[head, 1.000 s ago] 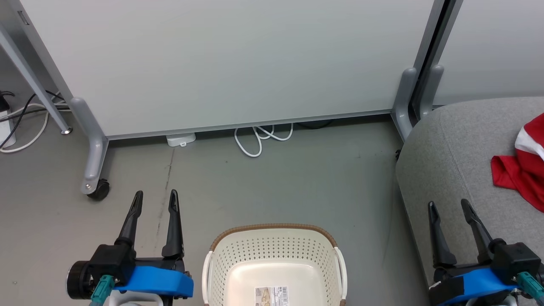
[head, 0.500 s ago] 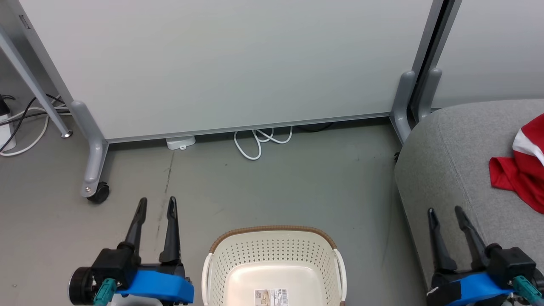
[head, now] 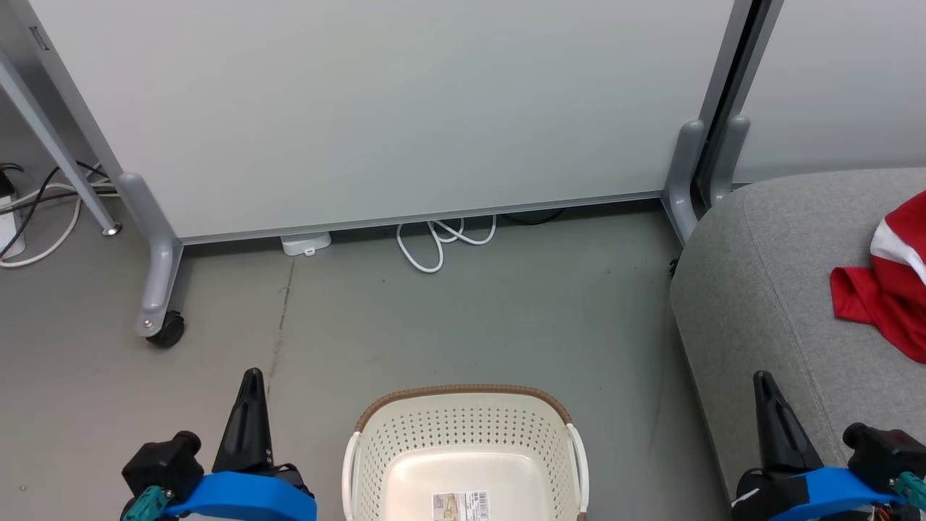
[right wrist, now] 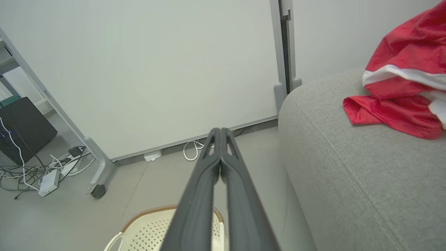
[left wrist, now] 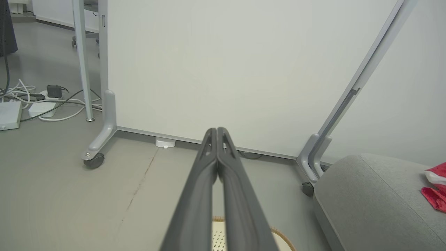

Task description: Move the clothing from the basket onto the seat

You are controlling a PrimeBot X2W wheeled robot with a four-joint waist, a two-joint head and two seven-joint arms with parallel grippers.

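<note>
- Grey floor [head: 434,325] held the basket [head: 463,394] at 6 o'clock.
- The clothing [head: 879,297] lay on the seat [head: 752,275], 3 o'clock.
- My left gripper [head: 252,380] and right gripper [head: 761,381] were pinched closed, empty.

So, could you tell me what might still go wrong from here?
The red and white soft clothing runs past the picture's edge on the light grey fabric seat; it might overhang and slip. Only part of the cream perforated plastic basket shows, so a garment might remain. The white looped cable could snag the robot rolling forward.
</note>
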